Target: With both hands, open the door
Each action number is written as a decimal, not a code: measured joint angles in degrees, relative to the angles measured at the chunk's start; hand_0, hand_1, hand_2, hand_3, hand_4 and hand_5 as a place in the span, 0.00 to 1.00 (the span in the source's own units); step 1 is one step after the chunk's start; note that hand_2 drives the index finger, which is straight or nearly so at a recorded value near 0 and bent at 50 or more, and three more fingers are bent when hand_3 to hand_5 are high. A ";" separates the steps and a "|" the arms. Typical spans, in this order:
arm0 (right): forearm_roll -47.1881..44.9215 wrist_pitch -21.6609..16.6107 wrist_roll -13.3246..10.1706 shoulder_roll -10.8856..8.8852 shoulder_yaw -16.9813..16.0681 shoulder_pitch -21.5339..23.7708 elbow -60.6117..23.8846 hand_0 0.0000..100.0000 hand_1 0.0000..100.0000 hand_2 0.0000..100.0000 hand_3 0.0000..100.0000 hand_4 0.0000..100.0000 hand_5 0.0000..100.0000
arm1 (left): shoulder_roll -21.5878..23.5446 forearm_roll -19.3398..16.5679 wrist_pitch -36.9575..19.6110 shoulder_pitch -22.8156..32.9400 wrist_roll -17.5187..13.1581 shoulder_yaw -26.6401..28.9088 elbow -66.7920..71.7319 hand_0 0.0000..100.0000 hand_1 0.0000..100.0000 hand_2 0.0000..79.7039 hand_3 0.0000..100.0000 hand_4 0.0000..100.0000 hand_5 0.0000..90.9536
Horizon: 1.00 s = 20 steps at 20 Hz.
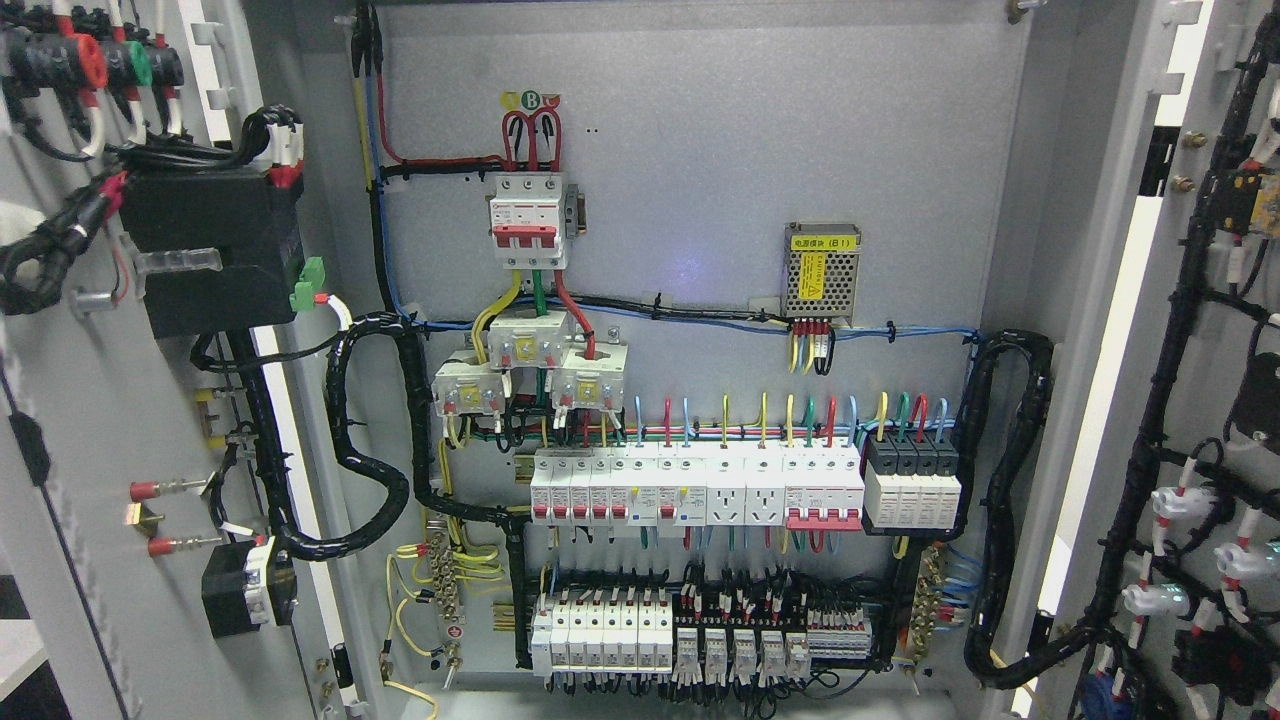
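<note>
Both doors of a grey electrical cabinet stand swung wide open. The left door [90, 470] fills the left edge, its inner face carrying a black box and wiring. At the right edge the right door [1215, 350] shows black cable looms and white connectors. Between them the cabinet's back panel [700, 150] is fully exposed, with a red-and-white main breaker [527, 220], a row of white breakers [690, 485] and lower terminal blocks [670, 640]. Neither of my hands nor any arm shows in the head view.
A metal power supply with a yellow label [822, 270] sits at the panel's right. Thick black cable bundles [375, 440] loop from the left door into the cabinet, and another bundle [1010, 500] runs along the right wall.
</note>
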 measured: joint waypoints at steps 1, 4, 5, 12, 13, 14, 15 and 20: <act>-0.43 0.15 -0.01 -0.31 -0.46 -0.23 -0.10 0.38 0.00 0.00 0.00 0.00 0.00 | -0.16 -0.03 -0.09 -0.28 0.00 -0.17 -0.84 0.00 0.00 0.00 0.00 0.00 0.00; -1.59 1.19 -0.04 -1.33 -1.75 -0.91 -0.31 0.38 0.00 0.00 0.00 0.00 0.00 | -0.53 -0.08 -0.40 -0.95 -0.31 -0.56 -3.11 0.00 0.00 0.00 0.00 0.00 0.00; -2.00 1.70 -0.06 -1.76 -2.22 -1.08 -0.36 0.38 0.00 0.00 0.00 0.00 0.00 | -0.65 -0.09 -0.42 -1.16 -0.32 -0.66 -3.84 0.00 0.00 0.00 0.00 0.00 0.00; -4.09 2.60 -0.08 -4.15 -4.70 -1.58 -0.33 0.38 0.00 0.00 0.00 0.00 0.00 | -1.32 -0.13 -0.47 -2.12 0.26 -0.95 -7.20 0.00 0.00 0.00 0.00 0.00 0.00; -4.32 2.69 -0.08 -4.50 -5.04 -1.60 -0.24 0.38 0.00 0.00 0.00 0.00 0.00 | -1.43 -0.13 -0.47 -2.34 0.27 -0.95 -7.57 0.00 0.00 0.00 0.00 0.00 0.00; -4.59 2.78 -0.08 -4.75 -5.29 -1.61 -0.17 0.38 0.00 0.00 0.00 0.00 0.00 | -1.59 -0.13 -0.48 -2.69 0.29 -0.89 -7.91 0.00 0.00 0.00 0.00 0.00 0.00; -4.89 3.01 -0.08 -4.99 -5.57 -1.63 -0.10 0.38 0.00 0.00 0.00 0.00 0.00 | -1.75 -0.13 -0.49 -3.07 0.30 -0.80 -8.22 0.00 0.00 0.00 0.00 0.00 0.00; -6.30 4.29 -0.08 -6.03 -6.89 -1.65 0.30 0.38 0.00 0.00 0.00 0.00 0.00 | -3.25 -0.14 -0.52 -5.66 0.33 0.59 -9.54 0.00 0.00 0.00 0.00 0.00 0.00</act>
